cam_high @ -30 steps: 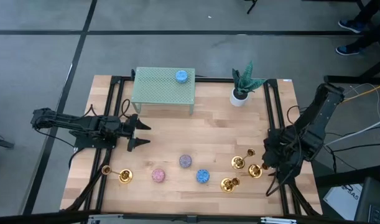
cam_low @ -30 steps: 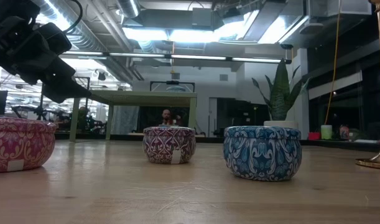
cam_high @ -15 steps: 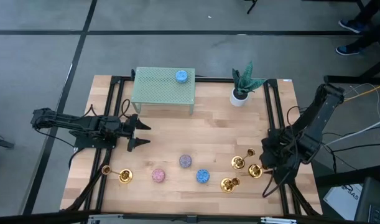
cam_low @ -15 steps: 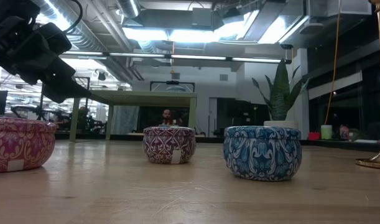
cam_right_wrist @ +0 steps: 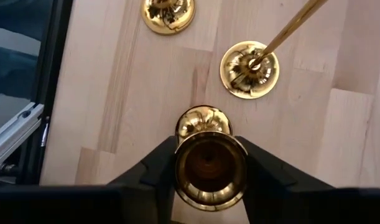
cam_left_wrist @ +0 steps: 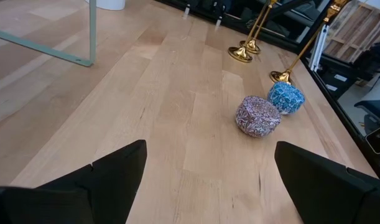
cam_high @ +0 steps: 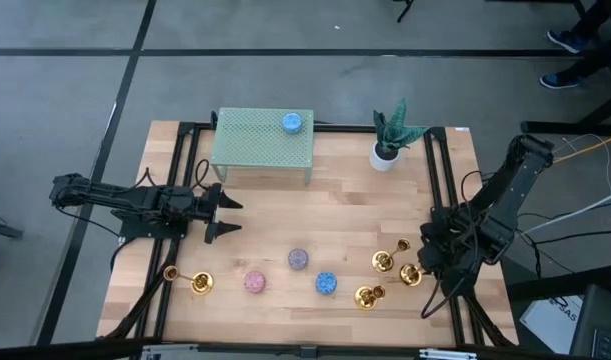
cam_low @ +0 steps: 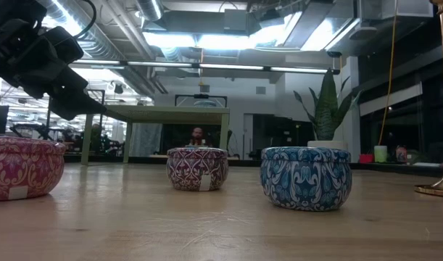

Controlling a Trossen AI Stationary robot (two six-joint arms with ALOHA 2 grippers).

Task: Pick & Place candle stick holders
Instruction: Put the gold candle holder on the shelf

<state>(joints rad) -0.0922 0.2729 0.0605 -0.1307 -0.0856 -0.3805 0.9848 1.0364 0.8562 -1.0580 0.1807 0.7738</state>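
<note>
Four brass candlesticks stood on the table: three clustered near the right edge at the near side, and one (cam_high: 198, 283) alone near the left corner. Of the cluster, the rightmost candlestick (cam_right_wrist: 209, 163) was the one in hand; the right wrist view looked straight down into its small cup, with the two dark fingers (cam_right_wrist: 162, 163) pressed against either side of the cup rim, so the right gripper (cam_high: 432, 262) appeared to be clamping it at the top. Its two neighbours (cam_high: 383, 261) (cam_high: 366, 296) stood just beside it, close enough that a sideways swing could knock them. These pieces looked like polished metal: stiff, probably fairly heavy at the flared base, and slick, with a thin stem offering little surface. The cup or the stem just under it seemed the sensible hold, kept upright so the weighted base would hang straight below and not twist out of the grip. Out from there, a blue candle (cam_high: 326, 283), a purple-grey candle (cam_high: 298, 259) and a pink candle (cam_high: 254, 282) sat in a loose row across the near middle of the table. Farther off stood a green mesh stand (cam_high: 262, 145) with another blue candle on it, and a potted plant (cam_high: 389, 135) at the far right. The left gripper (cam_high: 223, 216) waited over the left side of the table, fingers spread wide and holding nothing.
</note>
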